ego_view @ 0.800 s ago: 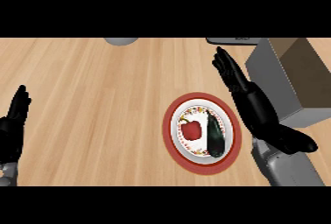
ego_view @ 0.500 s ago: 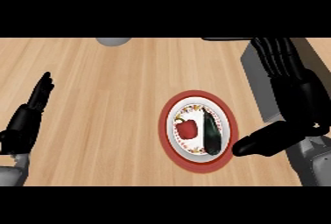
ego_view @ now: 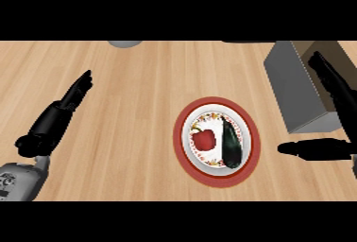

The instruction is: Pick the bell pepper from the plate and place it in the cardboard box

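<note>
Head view shows the red bell pepper (ego_view: 203,140) lying on the left half of the red-rimmed plate (ego_view: 217,101), just beside a long dark vegetable (ego_view: 230,144) on the right half. The plate sits on the wooden worktop (ego_view: 140,85), with the cardboard box (ego_view: 296,90) near it to the upper right. The right hand (ego_view: 336,97) is spread wide and holds nothing, its straight fingers showing over the box and its thumb pointing toward the plate's right rim. The left hand (ego_view: 59,113) lies well apart at the left, fingers straight and empty. A grey round object (ego_view: 125,43) shows at the top edge.
</note>
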Motion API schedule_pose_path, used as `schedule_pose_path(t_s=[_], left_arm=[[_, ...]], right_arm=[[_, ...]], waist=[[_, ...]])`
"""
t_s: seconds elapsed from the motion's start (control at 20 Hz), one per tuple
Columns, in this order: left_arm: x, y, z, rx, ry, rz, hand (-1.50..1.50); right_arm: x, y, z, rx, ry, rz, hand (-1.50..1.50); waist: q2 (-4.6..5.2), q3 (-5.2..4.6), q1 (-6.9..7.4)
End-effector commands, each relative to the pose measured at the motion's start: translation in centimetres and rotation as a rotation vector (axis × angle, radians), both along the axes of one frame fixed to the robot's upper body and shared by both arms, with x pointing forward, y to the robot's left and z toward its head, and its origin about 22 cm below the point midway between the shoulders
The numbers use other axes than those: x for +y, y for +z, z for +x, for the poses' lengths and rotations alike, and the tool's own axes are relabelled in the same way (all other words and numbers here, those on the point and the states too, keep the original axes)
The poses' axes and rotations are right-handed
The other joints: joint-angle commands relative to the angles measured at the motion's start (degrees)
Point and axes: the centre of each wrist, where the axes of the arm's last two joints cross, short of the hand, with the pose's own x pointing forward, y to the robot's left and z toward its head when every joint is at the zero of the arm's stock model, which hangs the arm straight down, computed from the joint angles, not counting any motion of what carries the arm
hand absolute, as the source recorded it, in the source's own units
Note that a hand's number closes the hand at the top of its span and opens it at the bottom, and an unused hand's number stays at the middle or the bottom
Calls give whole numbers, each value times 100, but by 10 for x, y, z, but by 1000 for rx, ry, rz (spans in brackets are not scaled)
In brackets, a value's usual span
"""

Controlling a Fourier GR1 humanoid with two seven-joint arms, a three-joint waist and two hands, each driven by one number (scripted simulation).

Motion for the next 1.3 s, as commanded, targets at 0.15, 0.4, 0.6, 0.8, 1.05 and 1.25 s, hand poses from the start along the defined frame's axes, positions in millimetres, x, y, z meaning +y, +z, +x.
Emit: schedule_pose_path(t_s=[0.15, 0.4, 0.6, 0.8, 1.05, 1.25], left_arm=[[-18, 10, -1, -12, -52, -7, 0], [-10, 1, 10, -3, -39, 7, 0], [-11, 3, 4, 5, -48, -3, 0], [-22, 3, 3, 6, -43, -12, 0], [-5, 6, 11, 4, -49, -6, 0], [-17, 0, 8, -1, -42, -8, 0]], right_arm=[[-6, 8, -4, -70, 47, -324, -150], [34, 24, -21, 21, 40, -622, -150], [73, 40, -37, 72, 65, -789, -150], [109, 41, -51, 81, 0, -899, -150], [142, 37, -72, 150, -35, -983, -150], [164, 27, -81, 217, -46, -994, -150]], waist=[[-11, -2, 107], [-14, -19, 22], [-32, -20, 87], [-21, -13, 134], [-10, -10, 103], [-9, -5, 92]])
